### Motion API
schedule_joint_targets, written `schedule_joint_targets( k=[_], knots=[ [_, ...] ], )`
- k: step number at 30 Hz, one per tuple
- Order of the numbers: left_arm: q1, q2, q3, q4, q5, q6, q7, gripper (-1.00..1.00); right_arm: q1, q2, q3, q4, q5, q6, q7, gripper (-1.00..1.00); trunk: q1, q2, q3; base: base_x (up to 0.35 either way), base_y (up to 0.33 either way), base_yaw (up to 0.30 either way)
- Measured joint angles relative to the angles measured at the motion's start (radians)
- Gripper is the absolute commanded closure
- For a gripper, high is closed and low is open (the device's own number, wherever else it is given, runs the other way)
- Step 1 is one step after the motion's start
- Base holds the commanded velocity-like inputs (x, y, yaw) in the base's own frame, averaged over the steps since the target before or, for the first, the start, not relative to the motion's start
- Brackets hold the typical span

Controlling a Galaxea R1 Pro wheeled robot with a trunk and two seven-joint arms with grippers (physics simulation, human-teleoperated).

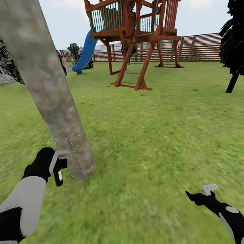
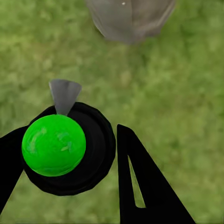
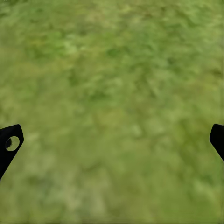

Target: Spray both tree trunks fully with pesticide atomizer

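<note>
The left claw is closed round the little spray bottle right beside the tree trunk; it looks light and hard, best held round its middle; the right claw is wide open, holding nothing.

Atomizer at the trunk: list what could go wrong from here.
1. The atomizer in the left gripper sits low beside the tree trunk; the spray specks show near the base only, so the upper trunk may stay uncovered.
2. The nozzle is so near the trunk that it could bump it.
</note>
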Motion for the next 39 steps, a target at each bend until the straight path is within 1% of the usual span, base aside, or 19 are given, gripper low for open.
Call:
schedule_joint_targets(
  k=[2, 4, 6, 9, 11, 12, 16, 18, 21, 22, 24, 28, 32, 35, 36, 37, 38, 39],
  knots=[
    [-0.012, 0.004, 0.002, -0.003, -0.005, 0.008, 0.001, 1.0, 0.0, 0.0, 0.0, 0.0, 0.0, 0.001, 0.0, -1.0, 0.0, 0.0, 0.0, 0.003, 0.001, 0.0],
    [-0.06, 0.012, 0.001, -0.002, -0.008, 0.016, 0.002, 1.0, 0.0, 0.0, 0.0, 0.0, 0.0, 0.001, 0.0, -1.0, 0.0, 0.0, 0.0, 0.0, 0.0, 0.0],
    [-0.119, 0.046, -0.01, 0.007, -0.016, 0.019, 0.003, 1.0, 0.0, 0.0, 0.0, 0.0, 0.0, 0.0, 0.0, -1.0, 0.0, 0.0, 0.0, 0.0, 0.0, 0.0],
    [-0.159, 0.073, -0.032, 0.011, -0.008, 0.021, 0.003, 1.0, 0.0, 0.0, 0.0, 0.0, 0.0, 0.0, 0.0, -1.0, 0.0, 0.0, 0.0, 0.0, 0.0, 0.0],
    [-0.177, 0.079, -0.037, 0.012, -0.005, 0.022, 0.003, 1.0, 0.0, 0.0, 0.0, 0.0, 0.0, 0.0, 0.0, -1.0, 0.0, 0.0, 0.0, 0.0, 0.0, 0.0],
    [-0.178, 0.078, -0.039, 0.014, -0.001, 0.021, 0.003, 1.0, 0.0, 0.0, 0.0, 0.0, 0.0, 0.0, 0.0, -1.0, 0.0, 0.0, 0.0, 0.0, 0.0, 0.0],
    [-0.157, 0.074, -0.04, 0.018, -0.002, 0.015, 0.005, 1.0, 0.0, -0.002, -0.001, 0.0, 0.0, 0.0, 0.0, -1.0, 0.0, 0.0, 0.0, 0.0, 0.0, 0.0],
    [-0.107, 0.076, -0.041, 0.037, -0.003, 0.006, 0.006, 1.0, 0.0, -0.005, 0.0, 0.0, 0.0, 0.0, 0.0, -1.0, 0.0, 0.0, 0.0, 0.0, 0.0, 0.0],
    [-0.043, 0.079, -0.04, 0.044, -0.003, -0.003, 0.004, 1.0, 0.0, -0.006, 0.0, 0.0, 0.0, 0.001, 0.0, -1.0, 0.0, 0.0, 0.0, 0.0, 0.0, 0.0],
    [-0.029, 0.078, -0.04, 0.044, -0.003, -0.006, 0.004, 1.0, 0.0, -0.006, 0.0, 0.0, 0.0, 0.001, 0.0, -1.0, 0.0, 0.0, 0.0, 0.0, 0.0, 0.0],
    [-0.022, 0.079, -0.04, 0.036, -0.004, -0.007, 0.003, 1.0, 0.0, -0.006, 0.0, 0.0, 0.0, 0.001, 0.0, -1.0, 0.0, 0.0, 0.0, 0.0, 0.0, 0.0],
    [-0.043, 0.084, -0.036, 0.026, -0.003, 0.0, 0.0, 1.0, 0.0, -0.006, 0.0, 0.0, 0.0, 0.001, 0.0, -1.0, 0.0, 0.0, 0.0, 0.0, 0.0, 0.0],
    [-0.131, 0.088, -0.037, 0.025, -0.008, 0.012, 0.0, 1.0, 0.0, -0.006, 0.0, 0.001, 0.0, 0.001, -0.001, -1.0, 0.0, 0.0, 0.0, 0.0, 0.0, 0.0],
    [-0.129, 0.091, -0.039, 0.027, -0.005, 0.006, 0.001, 1.0, 0.0, -0.006, 0.0, 0.002, 0.0, 0.001, -0.004, -1.0, 0.0, 0.0, 0.0, 0.0, 0.0, 0.0],
    [-0.118, 0.091, -0.04, 0.036, -0.004, -0.001, 0.002, 1.0, 0.0, -0.006, 0.001, 0.003, 0.0, 0.001, -0.004, -1.0, 0.0, 0.0, 0.0, 0.0, 0.0, 0.0],
    [-0.089, 0.09, -0.039, 0.04, -0.002, -0.008, 0.002, 1.0, 0.0, -0.006, 0.001, 0.003, 0.0, 0.001, -0.005, -1.0, 0.0, 0.0, 0.0, 0.0, 0.0, 0.0],
    [-0.051, 0.088, -0.039, 0.037, 0.0, -0.027, 0.003, 1.0, 0.0, -0.006, 0.001, 0.003, 0.0, 0.001, -0.005, -1.0, 0.0, 0.0, 0.0, 0.0, 0.0, 0.0],
    [-0.016, 0.086, -0.038, 0.038, 0.001, -0.067, 0.002, 1.0, 0.0, -0.006, 0.002, 0.003, 0.0, 0.001, -0.005, -1.0, 0.0, 0.0, 0.0, 0.0, 0.0, 0.0]
  ],
)
